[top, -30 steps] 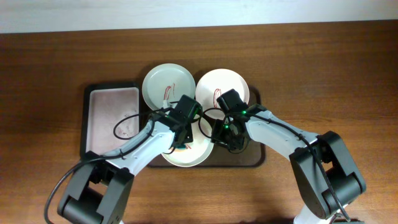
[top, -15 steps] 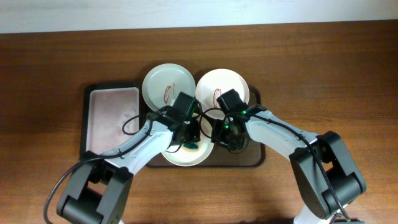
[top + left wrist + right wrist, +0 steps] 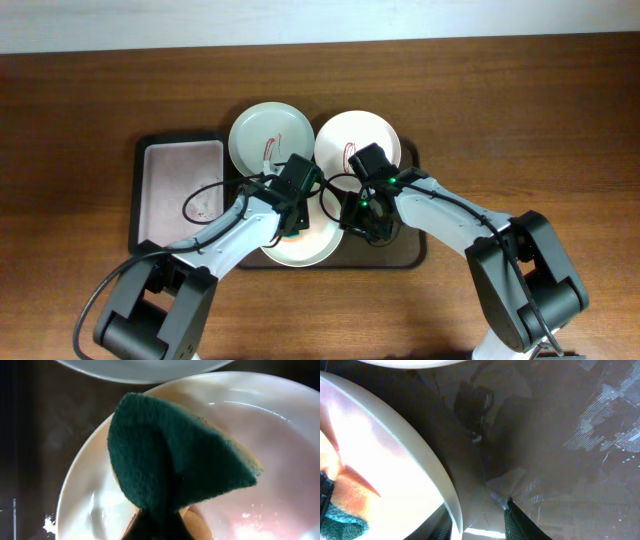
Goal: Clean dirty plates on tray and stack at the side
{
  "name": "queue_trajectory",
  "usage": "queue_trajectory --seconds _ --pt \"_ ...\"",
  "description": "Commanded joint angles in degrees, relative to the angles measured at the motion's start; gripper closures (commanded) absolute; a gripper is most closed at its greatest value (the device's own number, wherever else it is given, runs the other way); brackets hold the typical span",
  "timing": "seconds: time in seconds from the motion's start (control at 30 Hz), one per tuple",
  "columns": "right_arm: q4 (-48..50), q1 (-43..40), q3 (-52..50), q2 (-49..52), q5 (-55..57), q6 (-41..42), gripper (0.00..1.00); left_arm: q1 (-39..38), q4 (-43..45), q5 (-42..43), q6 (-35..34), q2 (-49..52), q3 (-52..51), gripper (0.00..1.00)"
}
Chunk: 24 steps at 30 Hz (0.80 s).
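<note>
Overhead, I see the pinkish tray (image 3: 180, 190) just left of the tray (image 3: 412, 255). My left gripper (image 3: 296, 212) is clamped tight on the green sponge (image 3: 170, 460), held against the front white plate (image 3: 300, 252) at the tray's near edge. The pale green plate (image 3: 270, 135) and the back white plate (image 3: 357, 140), both red-smeared, sit at the tray's back. My right gripper (image 3: 362, 218), jaws partway apart, straddles the front white plate's rim; I cannot tell whether it pinches.

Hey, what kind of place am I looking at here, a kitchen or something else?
Likely a robot test bench staged for dishwashing, not a real kitchen: two robot arms work over a wooden table, with smeared plates on a dark tray and a green sponge on a third plate.
</note>
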Motion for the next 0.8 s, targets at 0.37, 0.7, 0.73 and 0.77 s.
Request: queue_trajectory --seconds 0.37,0.7,0.73,0.77 --pt "2.73 0.26 -1.27 1.03 1.95 -18.08 0.96 6.47 -6.4 5.07 2.69 -15.78 1.25 1.0" --pt "-3.93 0.26 2.34 -5.6 5.66 -27.1 0.96 19.26 -8.52 18.16 20.04 -15.78 1.18 1.0" --pt "-4.83 0.26 2.8 -7.08 7.32 -28.0 0.96 20.98 -8.9 18.16 20.61 -15.78 1.18 1.0" --pt "-5.55 0.26 3.15 -8.26 8.9 -28.81 0.96 22.32 -8.92 18.16 21.2 -15.76 1.09 1.0"
